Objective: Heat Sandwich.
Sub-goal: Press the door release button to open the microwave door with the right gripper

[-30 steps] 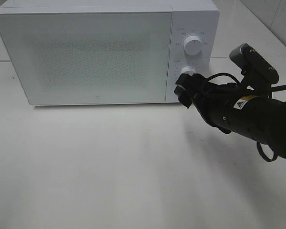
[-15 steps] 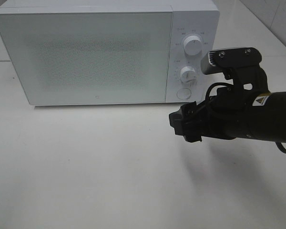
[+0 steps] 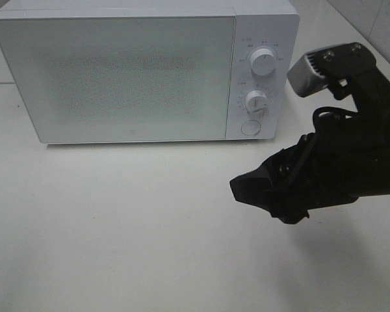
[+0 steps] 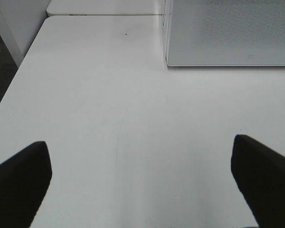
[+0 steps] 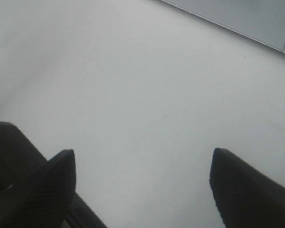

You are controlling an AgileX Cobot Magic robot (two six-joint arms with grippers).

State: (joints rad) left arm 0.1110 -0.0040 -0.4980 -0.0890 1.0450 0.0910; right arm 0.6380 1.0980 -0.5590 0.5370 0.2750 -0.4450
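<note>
A white microwave (image 3: pixel 117 75) stands at the back of a white surface (image 3: pixel 117 234), its speckled door (image 3: pixel 117 71) shut. On its right panel sit an upper dial (image 3: pixel 264 63), a lower dial (image 3: pixel 255 101) and a round button (image 3: pixel 250 127). The small grey print around the dials is too fine to read. The sandwich shows in no view.

The black right pincer (image 3: pixel 250 190) hangs over the surface in front of the control panel, apart from it. Its wrist view shows its fingers (image 5: pixel 242 190) spread wide with only bare surface between them. The left pincer (image 4: pixel 142 185) is also spread wide over bare surface, near the microwave's front corner, holding nothing.
</note>
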